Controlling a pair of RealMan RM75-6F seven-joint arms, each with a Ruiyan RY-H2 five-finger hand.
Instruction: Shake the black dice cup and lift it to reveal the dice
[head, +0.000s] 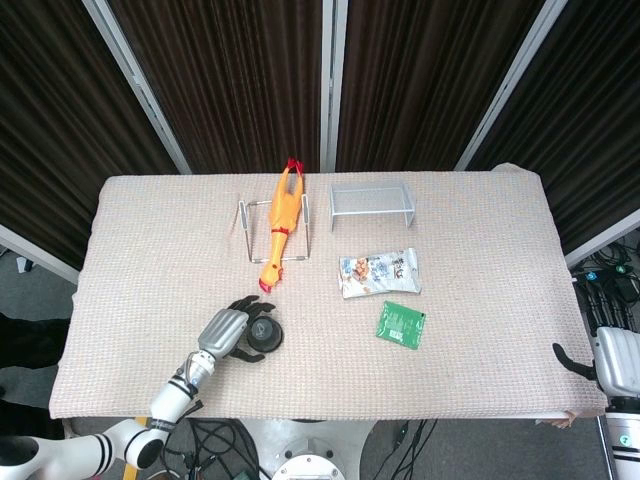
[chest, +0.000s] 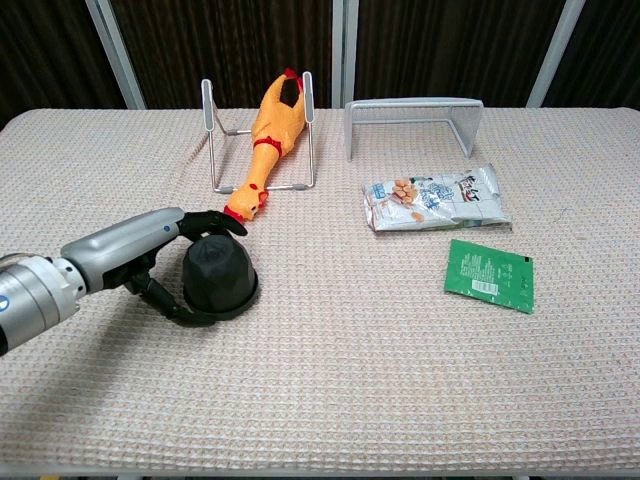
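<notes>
The black dice cup (head: 265, 336) (chest: 219, 274) stands mouth down on the woven table cloth, near the front left. My left hand (head: 224, 333) (chest: 135, 252) wraps it from the left: the fingers lie over its far top edge and the thumb curls round its near base, touching it. The cup rests on the table. No dice show; anything under the cup is hidden. My right hand (head: 605, 362) sits off the table's front right corner, only in the head view, thumb stuck out and holding nothing.
A yellow rubber chicken (head: 280, 225) (chest: 270, 130) leans in a wire stand just behind the cup. A wire shelf (chest: 412, 120) stands at the back centre. A snack bag (chest: 435, 198) and a green packet (chest: 488, 274) lie to the right.
</notes>
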